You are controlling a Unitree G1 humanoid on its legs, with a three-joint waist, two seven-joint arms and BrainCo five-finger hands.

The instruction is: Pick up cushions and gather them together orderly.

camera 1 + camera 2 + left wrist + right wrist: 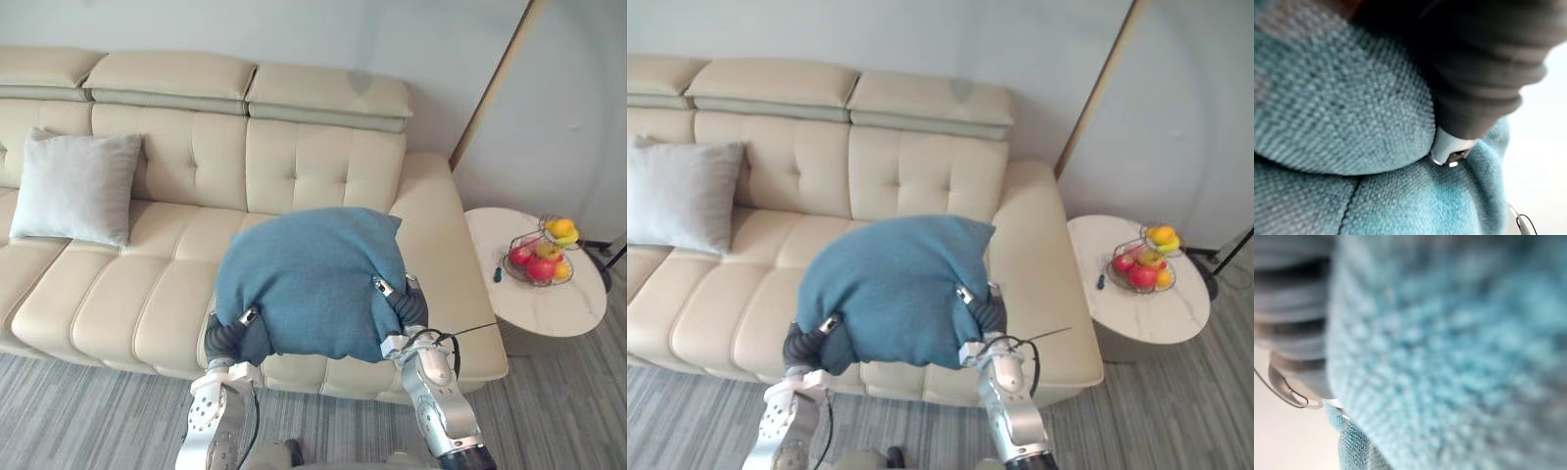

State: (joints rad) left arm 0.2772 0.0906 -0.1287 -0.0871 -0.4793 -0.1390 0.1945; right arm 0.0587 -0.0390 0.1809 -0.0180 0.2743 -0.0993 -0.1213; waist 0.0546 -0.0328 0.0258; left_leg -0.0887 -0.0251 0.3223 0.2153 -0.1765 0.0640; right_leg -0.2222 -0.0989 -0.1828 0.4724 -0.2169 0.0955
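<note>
While tight in left hand (233, 331) and right hand (402, 300), plump nubbly-knit teal cushion (313, 274).

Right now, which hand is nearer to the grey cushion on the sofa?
Left. The left hand holds the blue cushion on the side toward the grey cushion; the right hand holds the far side, nearer the round table.

Big teal-blue knit cushion (312, 279) in front of the cream tufted sofa (294, 166), pale grey cushion (76, 186) at the sofa's left end, white marbled table (549, 299) off its right, grey streaky floor (78, 411).
</note>
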